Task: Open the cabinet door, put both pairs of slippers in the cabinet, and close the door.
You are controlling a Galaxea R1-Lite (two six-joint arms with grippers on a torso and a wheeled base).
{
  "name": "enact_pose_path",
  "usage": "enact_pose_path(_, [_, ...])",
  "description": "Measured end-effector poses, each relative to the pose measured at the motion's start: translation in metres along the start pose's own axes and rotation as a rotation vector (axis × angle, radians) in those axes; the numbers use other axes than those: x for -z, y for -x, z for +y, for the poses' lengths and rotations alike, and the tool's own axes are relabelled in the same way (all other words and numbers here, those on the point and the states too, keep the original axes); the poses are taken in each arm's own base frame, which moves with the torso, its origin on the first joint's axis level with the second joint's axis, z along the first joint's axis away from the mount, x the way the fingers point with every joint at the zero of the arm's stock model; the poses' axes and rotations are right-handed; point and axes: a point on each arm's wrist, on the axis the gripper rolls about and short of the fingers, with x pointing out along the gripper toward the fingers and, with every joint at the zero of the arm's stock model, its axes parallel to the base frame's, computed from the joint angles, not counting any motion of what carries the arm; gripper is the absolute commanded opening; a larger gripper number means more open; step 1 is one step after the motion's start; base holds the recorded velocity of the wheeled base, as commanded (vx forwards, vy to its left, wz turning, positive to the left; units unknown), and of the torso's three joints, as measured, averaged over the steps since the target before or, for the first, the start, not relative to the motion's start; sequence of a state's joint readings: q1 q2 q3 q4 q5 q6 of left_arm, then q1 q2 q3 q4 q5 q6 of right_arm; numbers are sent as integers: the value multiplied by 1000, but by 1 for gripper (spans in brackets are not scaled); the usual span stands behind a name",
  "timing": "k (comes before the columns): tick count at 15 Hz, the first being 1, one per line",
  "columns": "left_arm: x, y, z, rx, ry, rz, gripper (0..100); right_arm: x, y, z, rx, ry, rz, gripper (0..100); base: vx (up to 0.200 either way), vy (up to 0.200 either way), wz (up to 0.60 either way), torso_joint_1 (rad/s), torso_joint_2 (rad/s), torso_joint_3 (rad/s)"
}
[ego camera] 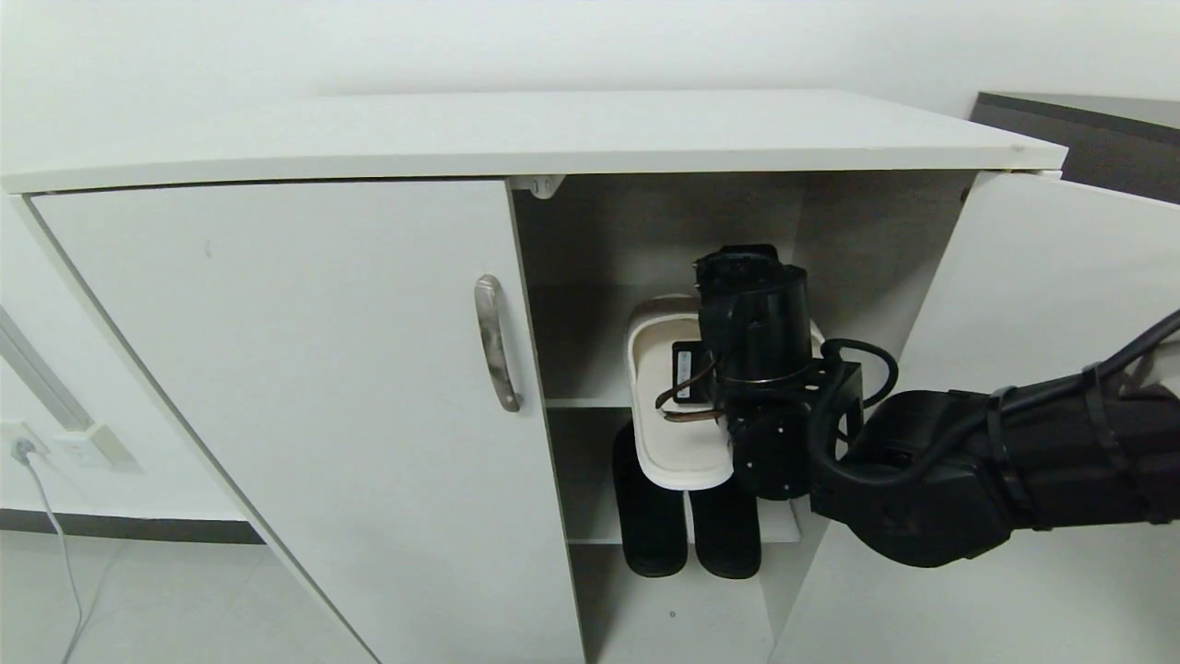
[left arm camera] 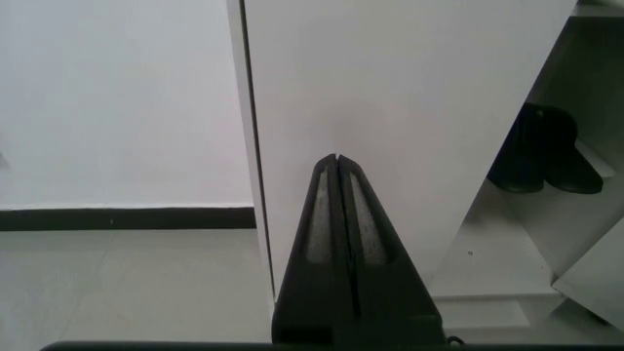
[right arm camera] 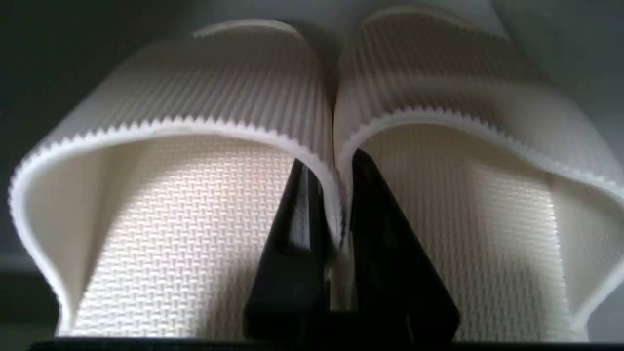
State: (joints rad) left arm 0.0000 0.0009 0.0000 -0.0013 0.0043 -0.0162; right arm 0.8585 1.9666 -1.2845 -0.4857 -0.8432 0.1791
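Note:
The white cabinet point(ego camera: 516, 138) has its right door point(ego camera: 1042, 304) swung open and its left door point(ego camera: 304, 369) closed. My right gripper point(right arm camera: 334, 219) is inside the right compartment, shut on the inner side walls of a pair of white slippers point(right arm camera: 234, 156), one finger inside each slipper. The white slippers point(ego camera: 668, 397) hang at the height of the upper shelf. A pair of black slippers point(ego camera: 687, 526) lies on the lower shelf, heels sticking out over its edge. My left gripper point(left arm camera: 336, 210) is shut and empty, low in front of the closed left door point(left arm camera: 390, 117).
A metal handle point(ego camera: 496, 343) is on the left door. The cabinet stands against a white wall with a dark baseboard point(ego camera: 120, 527). A wall socket with a cable point(ego camera: 23, 452) is at the far left. The black slippers point(left arm camera: 546, 151) show past the left door.

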Motion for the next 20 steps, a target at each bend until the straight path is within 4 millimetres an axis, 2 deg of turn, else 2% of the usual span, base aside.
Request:
enact_pose_path(5, [0,0,0,-1,0,0,0,-10,-12,4,-3,19,15,0,0,0,0,0,0,0])
enact_pose_path(12, [0,0,0,-3,3,0,0,-37,-49,14,39,-29,-19,0,0,0,0,0,0,0])
enact_pose_path(16, [0,0,0,-3,3,0,0,-34,-64,14,50,-29,-14,0,0,0,0,0,0,0])
enact_pose_path(20, [0,0,0,-3,3,0,0,-28,-68,16,51,-20,-6,0,0,0,0,0,0,0])
